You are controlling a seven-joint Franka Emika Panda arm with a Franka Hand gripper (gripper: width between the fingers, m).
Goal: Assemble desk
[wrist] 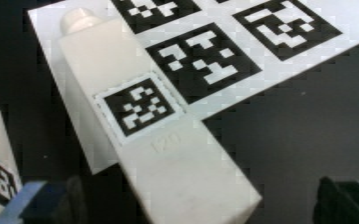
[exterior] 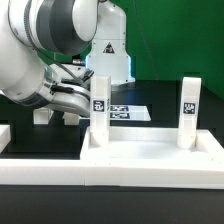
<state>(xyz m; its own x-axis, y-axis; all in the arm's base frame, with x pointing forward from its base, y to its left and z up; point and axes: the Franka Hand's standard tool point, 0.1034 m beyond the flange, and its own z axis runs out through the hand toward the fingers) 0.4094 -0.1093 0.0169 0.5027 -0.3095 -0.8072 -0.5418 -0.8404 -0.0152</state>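
Left of centre, exterior view: the upright white plastic square-post leg (exterior: 98, 115) stands in front of the parted jaws of the gripper (wrist: 186, 198).

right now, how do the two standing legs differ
The leg on the exterior view's left has the gripper behind it, jaws open; the leg on the exterior view's right stands clear of the arm. The left leg is beside the marker board; the right leg is away from it. Both upright, white, tagged.
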